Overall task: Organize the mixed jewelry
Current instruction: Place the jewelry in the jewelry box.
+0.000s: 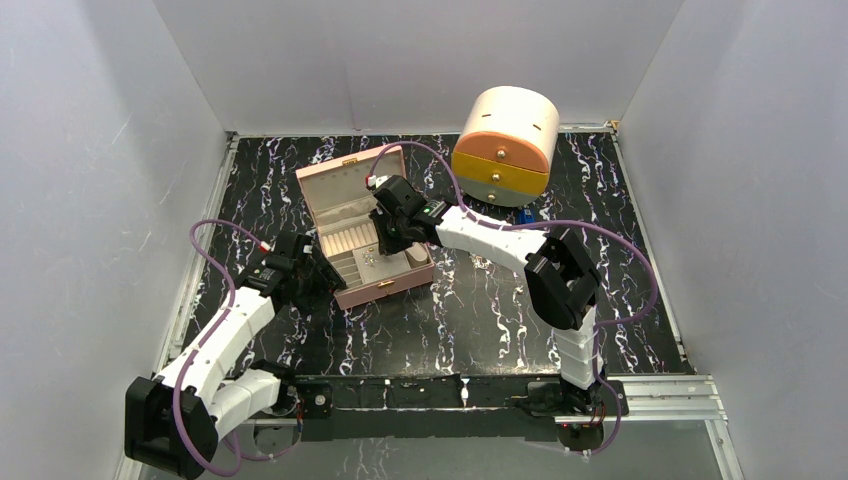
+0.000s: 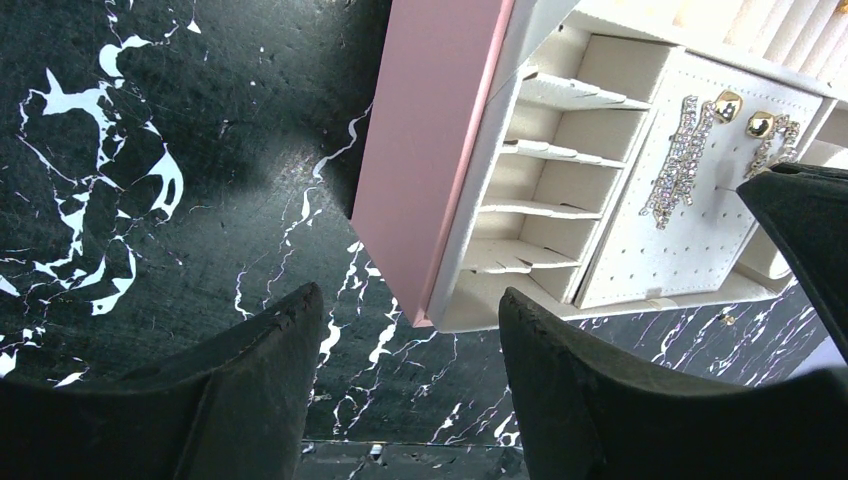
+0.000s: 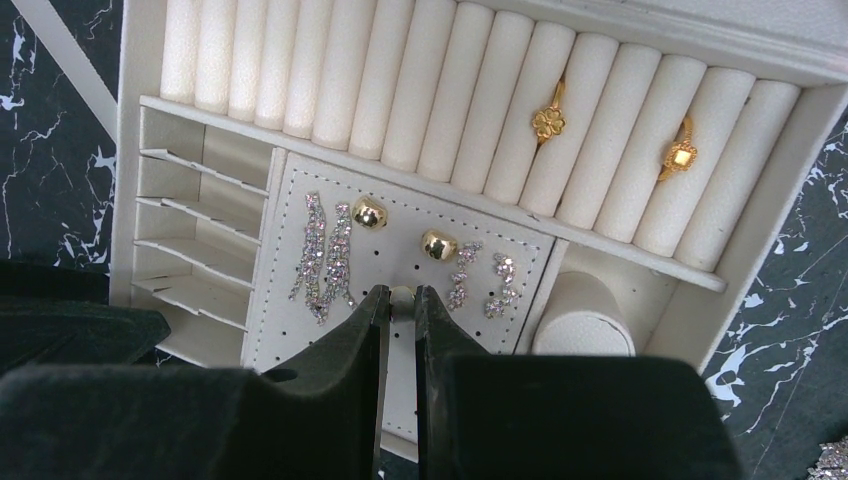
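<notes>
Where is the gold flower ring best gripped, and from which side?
Grip the gold flower ring by its flower head, coming straight down, jaws set along the groove. Its band is wedged between two ring rolls, so only the head stands proud; a sideways approach would likely hit them.

We see polished gold rings (image 3: 548,122) and glittering stone-set earrings (image 3: 325,255) on the grained cream lining of the box (image 2: 420,150), whose pink shell is smooth and matt. The counter (image 2: 150,250) is black, marble-veined and faintly glossy.
</notes>
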### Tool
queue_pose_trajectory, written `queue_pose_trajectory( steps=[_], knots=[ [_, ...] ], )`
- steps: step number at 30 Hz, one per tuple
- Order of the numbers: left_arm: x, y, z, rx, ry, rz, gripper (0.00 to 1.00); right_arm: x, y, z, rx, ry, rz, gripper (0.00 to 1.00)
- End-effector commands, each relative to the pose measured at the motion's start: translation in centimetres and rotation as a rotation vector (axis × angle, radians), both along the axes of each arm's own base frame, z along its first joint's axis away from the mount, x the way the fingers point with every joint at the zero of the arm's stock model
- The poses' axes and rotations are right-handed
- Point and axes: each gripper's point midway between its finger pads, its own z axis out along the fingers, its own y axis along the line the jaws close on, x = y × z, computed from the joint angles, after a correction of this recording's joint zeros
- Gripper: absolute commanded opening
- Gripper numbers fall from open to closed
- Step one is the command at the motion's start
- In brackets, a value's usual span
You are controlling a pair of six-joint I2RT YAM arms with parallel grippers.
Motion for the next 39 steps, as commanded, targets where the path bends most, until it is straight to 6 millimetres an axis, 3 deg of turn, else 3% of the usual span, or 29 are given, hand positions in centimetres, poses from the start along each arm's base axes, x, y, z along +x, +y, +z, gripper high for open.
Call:
queue_pose_trajectory(
  steps=[1,15,24,28,34,39],
  knots=[
    [0.5,0.5,0.8,0.026,-0.017,0.005,0.62,0.0,0.5,2.9,0.045,-0.039,0.004,0.09],
    [0.7,0.5,0.8,0.034,-0.013,-0.005,0.62,0.5,0.1,2.2,0.004,-0.052,-0.004,0.1],
    [0.8,0.6,1.1,0.043,-0.016,-0.009,0.62,0.3,1.2,1.4,-0.006,-0.029,0.014,0.2],
    [1.0,0.6,1.6,0.049,-0.023,-0.015,0.62,0.4,1.4,2.4,0.017,-0.035,0.005,0.34],
    [1.4,0.8,2.7,0.062,-0.044,-0.024,0.63,0.2,1.4,3.7,0.033,-0.022,-0.008,0.43],
    [1.8,0.8,4.4,0.066,-0.079,-0.031,0.65,0.4,0.9,6.5,0.071,-0.047,-0.04,0.48]
  ],
)
